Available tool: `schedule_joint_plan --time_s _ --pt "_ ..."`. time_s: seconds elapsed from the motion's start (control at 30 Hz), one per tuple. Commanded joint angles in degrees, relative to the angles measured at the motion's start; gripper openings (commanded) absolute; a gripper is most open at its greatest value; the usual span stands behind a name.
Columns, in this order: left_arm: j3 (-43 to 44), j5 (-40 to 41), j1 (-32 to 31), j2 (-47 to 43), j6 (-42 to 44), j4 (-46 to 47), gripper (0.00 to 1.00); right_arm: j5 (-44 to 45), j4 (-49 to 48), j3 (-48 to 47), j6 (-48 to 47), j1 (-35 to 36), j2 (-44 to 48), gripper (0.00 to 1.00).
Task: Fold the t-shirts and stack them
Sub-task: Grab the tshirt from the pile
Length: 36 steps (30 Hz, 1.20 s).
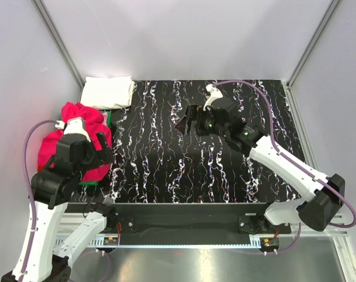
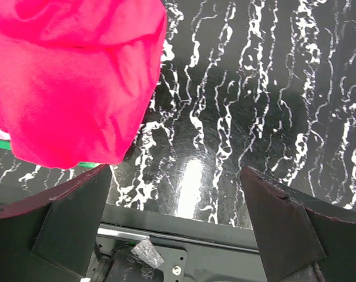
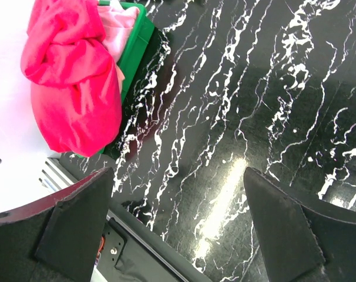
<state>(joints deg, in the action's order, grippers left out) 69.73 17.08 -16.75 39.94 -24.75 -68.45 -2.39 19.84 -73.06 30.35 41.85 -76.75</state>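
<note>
The crimson-red t-shirt [image 1: 78, 126] lies crumpled in a heap over the green tray [image 1: 109, 121] at the table's left edge. It also shows in the left wrist view [image 2: 66, 82] and the right wrist view [image 3: 72, 94]. A light pink t-shirt [image 3: 120, 29] lies under it in the tray [image 3: 134, 50]. A white t-shirt [image 1: 107, 92] lies folded at the back left. My left gripper [image 1: 104, 150] is open and empty just right of the red heap, above the table [image 2: 178, 223]. My right gripper [image 1: 185, 120] is open and empty over the table's middle [image 3: 178, 223].
The black marbled table [image 1: 225, 170] is bordered by white walls with metal posts at the back corners. The black mounting rail [image 1: 184, 214] runs along the near edge and shows in both wrist views [image 2: 184, 235].
</note>
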Motion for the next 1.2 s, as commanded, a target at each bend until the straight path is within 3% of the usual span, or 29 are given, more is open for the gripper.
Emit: schedule_joint_plan --time_s 0.0,0.27,0.33,0.37,0.57,0.7,0.83,1.0,1.07,1.1,1.13,1.17 --pt "1.8 4.0 0.2 1.0 1.5 2.3 0.99 1.3 -0.4 1.2 -1.1 0.0 2.0 1.00" --pt "4.5 11.2 2.8 7.4 3.7 4.3 0.99 0.9 1.8 5.0 -1.0 0.0 5.5 1.00" --pt "4.7 7.6 6.4 10.6 5.8 6.0 0.99 -0.1 1.7 6.4 0.2 0.0 6.3 1.00" --pt "4.4 4.9 12.0 11.6 6.8 6.9 0.99 -0.7 1.6 7.8 0.7 -0.1 7.0 1.00" --pt "0.4 -4.8 22.4 20.7 2.7 11.7 0.99 -2.3 0.8 13.4 3.0 0.0 10.1 1.00" --pt "-1.1 -7.8 27.1 26.0 1.3 18.4 0.99 -3.1 0.3 15.7 3.5 0.0 11.2 1.00" --pt "-0.5 -4.5 29.1 31.1 0.8 20.3 0.99 -3.5 1.3 16.5 3.4 -0.1 11.7 0.99" --pt "-2.2 -6.1 33.0 35.1 -0.7 26.1 0.95 -3.5 1.2 18.5 3.3 0.0 13.2 1.00" --pt "-1.4 -5.8 33.7 36.7 -1.0 27.0 0.84 -3.7 1.5 18.9 3.1 -0.1 13.3 1.00" --pt "-0.9 -5.8 34.0 38.4 -1.0 27.9 0.73 -3.7 1.8 19.1 3.2 0.0 13.4 1.00" --pt "0.0 -5.8 34.5 39.3 -1.0 28.2 0.46 -3.8 2.0 19.3 3.1 0.0 13.5 1.00" --pt "0.7 -5.7 34.7 40.7 -0.9 28.3 0.27 -3.7 2.2 19.3 3.1 0.0 13.6 1.00"
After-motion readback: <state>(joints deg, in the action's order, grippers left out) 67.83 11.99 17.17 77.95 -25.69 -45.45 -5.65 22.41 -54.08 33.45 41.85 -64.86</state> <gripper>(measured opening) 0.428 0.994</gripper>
